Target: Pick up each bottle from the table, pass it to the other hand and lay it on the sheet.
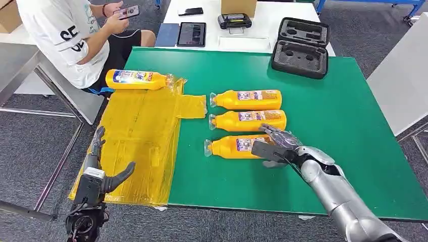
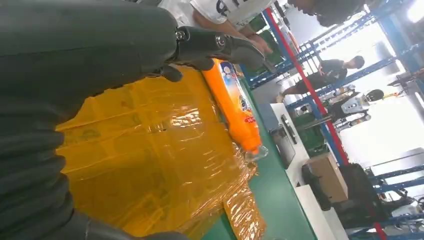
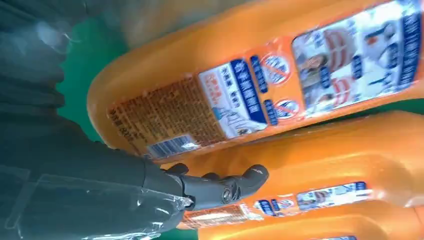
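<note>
Fingers of our right hand (image 1: 275, 143) spread over the nearest bottle (image 1: 234, 146), not gripping; our left hand (image 1: 103, 169) hovers wide open above the yellow sheet (image 1: 141, 146).

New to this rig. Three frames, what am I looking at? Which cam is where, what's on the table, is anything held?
It is a two-armed humanoid robot. The wide picture is from its head, looking down at a green table. The other two come from cameras at its wrists, so they look tilted.

One orange bottle already lies on the yellow sheet. Three more lie side by side on the green; the nearest bottle is where the right hand has its fingers, touching or almost so, not yet gripping.

The left hand waits open over the sheet, holding nothing. A seated person and a black case are at the far end.
</note>
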Robot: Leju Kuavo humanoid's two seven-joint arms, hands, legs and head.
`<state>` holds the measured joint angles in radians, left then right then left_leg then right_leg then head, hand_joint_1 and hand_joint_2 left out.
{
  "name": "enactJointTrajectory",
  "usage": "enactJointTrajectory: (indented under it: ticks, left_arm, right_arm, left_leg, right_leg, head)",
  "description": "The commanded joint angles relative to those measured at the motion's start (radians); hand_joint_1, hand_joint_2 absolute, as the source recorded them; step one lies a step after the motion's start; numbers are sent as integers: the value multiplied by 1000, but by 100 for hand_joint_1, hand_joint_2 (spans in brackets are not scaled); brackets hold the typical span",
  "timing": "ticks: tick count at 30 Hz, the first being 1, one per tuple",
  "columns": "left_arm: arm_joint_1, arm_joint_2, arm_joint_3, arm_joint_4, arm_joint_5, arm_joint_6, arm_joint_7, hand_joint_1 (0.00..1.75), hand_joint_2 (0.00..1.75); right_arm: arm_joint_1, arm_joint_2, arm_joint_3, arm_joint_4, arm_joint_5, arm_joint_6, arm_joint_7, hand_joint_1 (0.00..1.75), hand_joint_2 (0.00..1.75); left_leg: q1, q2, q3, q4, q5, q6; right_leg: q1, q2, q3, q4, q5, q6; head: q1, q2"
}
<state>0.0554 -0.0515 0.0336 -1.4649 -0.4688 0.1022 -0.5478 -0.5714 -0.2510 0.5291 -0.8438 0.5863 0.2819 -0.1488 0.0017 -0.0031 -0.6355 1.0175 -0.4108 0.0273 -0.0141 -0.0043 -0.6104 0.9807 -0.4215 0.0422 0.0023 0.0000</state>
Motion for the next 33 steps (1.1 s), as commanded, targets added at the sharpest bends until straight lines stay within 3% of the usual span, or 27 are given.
enactJointTrajectory:
  ticks: [1,3,6,8,13,17,27,28,29,30,31,33]
  left_arm:
    - [-30,3,20,79,3,-7,5,0,175]
    - [-38,1,19,83,3,-10,6,0,175]
    - [-40,0,19,84,3,-10,6,0,175]
    - [-40,0,19,84,3,-10,6,0,175]
    - [-40,0,18,87,4,-16,9,0,175]
    - [-51,-5,10,99,1,-23,10,0,175]
    - [-33,-2,8,75,1,-23,14,0,175]
    - [-33,-2,8,75,1,-23,14,0,175]
    - [-33,-2,8,75,1,-23,14,0,175]
    - [-32,-3,7,73,1,-23,16,0,175]
    - [-31,-3,7,73,1,-23,16,0,175]
    - [-27,0,5,75,2,-22,17,0,175]
  right_arm:
    - [-37,-14,48,64,-8,26,5,0,175]
    - [-36,-18,54,68,-8,30,4,0,175]
    - [-37,-19,56,69,-9,33,3,0,175]
    - [-37,-19,56,69,-9,33,3,0,175]
    - [-52,-27,68,76,-13,57,5,0,175]
    - [-50,-39,78,81,-22,68,2,0,175]
    - [-19,-28,78,51,-21,46,20,16,175]
    - [-19,-28,78,51,-21,46,20,33,175]
    - [-17,-27,78,51,-20,46,20,61,175]
    - [-14,-27,75,46,-20,42,21,133,175]
    - [-11,-27,76,45,-20,41,21,147,175]
    - [2,-26,70,37,-19,34,24,157,175]
  left_leg:
    - [0,1,5,-1,-2,-1]
    - [1,2,10,-1,-4,-2]
    - [0,0,3,-1,0,-1]
    - [1,1,9,-1,-3,-2]
    - [0,0,2,-1,0,-1]
    - [0,0,6,-1,-2,-1]
    - [1,1,5,-1,-2,-1]
    - [0,0,4,-1,-1,-1]
    - [1,1,6,-1,-2,-2]
    - [1,1,5,-1,-2,-1]
    - [1,1,4,-1,-1,-1]
    - [1,1,6,-1,-2,-1]
  right_leg:
    - [0,1,5,-1,-1,-2]
    - [1,2,9,-1,-3,-3]
    - [0,0,2,-1,-1,-1]
    - [1,1,8,-1,-3,-3]
    - [0,0,2,-1,0,-1]
    - [0,0,5,-1,-2,-1]
    - [1,1,5,-1,-1,-2]
    - [1,0,3,-1,-1,-1]
    - [1,1,6,-1,-2,-2]
    - [1,1,4,-1,-1,-1]
    - [1,1,4,-1,-1,-1]
    - [1,1,5,-1,-2,-2]
  head:
    - [0,0]
    - [0,0]
    - [0,0]
    - [0,0]
    - [0,0]
    - [0,0]
    - [0,0]
    - [0,0]
    - [0,0]
    - [0,0]
    - [0,0]
    - [0,0]
